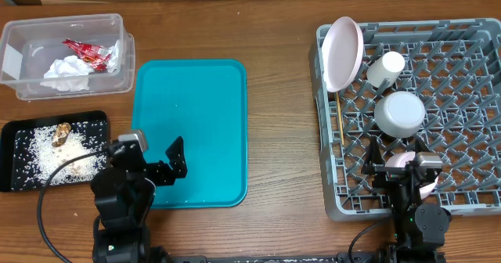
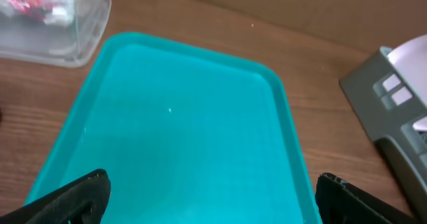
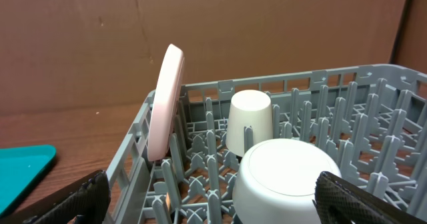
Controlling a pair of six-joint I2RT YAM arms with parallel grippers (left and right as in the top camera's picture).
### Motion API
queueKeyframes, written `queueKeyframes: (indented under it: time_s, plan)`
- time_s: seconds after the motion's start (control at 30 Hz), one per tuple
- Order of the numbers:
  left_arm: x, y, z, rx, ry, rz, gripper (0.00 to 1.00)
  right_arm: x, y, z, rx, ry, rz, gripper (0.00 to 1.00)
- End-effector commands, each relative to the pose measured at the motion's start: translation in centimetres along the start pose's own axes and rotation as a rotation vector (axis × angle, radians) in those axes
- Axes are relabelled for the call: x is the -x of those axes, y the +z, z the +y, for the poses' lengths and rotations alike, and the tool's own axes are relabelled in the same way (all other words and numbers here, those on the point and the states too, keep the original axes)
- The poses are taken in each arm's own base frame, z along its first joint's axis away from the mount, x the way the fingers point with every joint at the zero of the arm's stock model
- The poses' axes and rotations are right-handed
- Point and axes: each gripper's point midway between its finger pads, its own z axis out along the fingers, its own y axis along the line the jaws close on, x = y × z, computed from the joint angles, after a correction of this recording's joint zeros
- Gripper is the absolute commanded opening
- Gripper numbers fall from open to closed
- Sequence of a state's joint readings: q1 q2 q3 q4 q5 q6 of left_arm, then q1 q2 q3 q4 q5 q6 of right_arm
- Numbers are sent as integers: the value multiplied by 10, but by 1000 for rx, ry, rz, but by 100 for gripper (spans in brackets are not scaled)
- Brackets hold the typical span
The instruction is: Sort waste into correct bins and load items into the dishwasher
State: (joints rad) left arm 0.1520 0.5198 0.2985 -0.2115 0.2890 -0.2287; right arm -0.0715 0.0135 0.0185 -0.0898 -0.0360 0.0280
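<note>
one tub [image 1: 16,36] at the table's [image 1: 282,114] far left corner; in it one napkin [image 1: 66,73] and one wrapper [image 1: 86,52], touching; 2 waste pieces there; one black tray [image 1: 12,157] at the left edge, nearer than the tub; it holds a spread of rice scraps [image 1: 47,152] with one brown lump [image 1: 61,134] on top, too many grains to count; one teal tray [image 1: 203,106] left of centre, just beside both bins, nothing on it but a few white specks.

one rack [image 1: 470,99] at the right edge; 5 items in it; one plate [image 1: 343,53] on edge at the rack's far left corner, leaning; one cup [image 1: 386,69] mouth down just beside the plate; one bowl [image 1: 399,113] upside down, near side of the cup; one chopstick [image 1: 340,122] lying along the rack's left edge below the plate; one saucer [image 1: 401,161] at the rack's near edge, partly hidden under the right arm.

2 grippers; left gripper [image 2: 212,201] over the teal tray's near left corner, fingers [image 2: 73,197] spread fully wide, nothing between them; right gripper [image 3: 213,201] over the rack's near edge above the saucer, pointing at the bowl, fingers [image 3: 347,197] spread fully wide, gripping nothing.
</note>
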Motion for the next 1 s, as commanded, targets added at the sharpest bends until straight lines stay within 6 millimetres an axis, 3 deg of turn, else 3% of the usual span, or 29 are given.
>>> queueKeyframes:
  time_s: [0.0, 0.17, 0.53, 0.67, 0.97]
  plan:
    - [-10, 0, -1, -19, 32, -7, 100, -1, 0, -2, -10, -2, -8, 100]
    - [-6, -5, -4, -35, 100, -88, 100, -1, 0, -2, -10, -2, -8, 100]
    - [-27, -2, -15, -118, 189, -209, 100, -1, 0, -2, -10, -3, -8, 100]
    - [-24, -4, -18, -100, 204, -230, 100, -1, 0, -2, -10, -3, -8, 100]
    - [-22, -7, -7, -15, 202, -254, 100, -1, 0, -2, -10, -3, -8, 100]
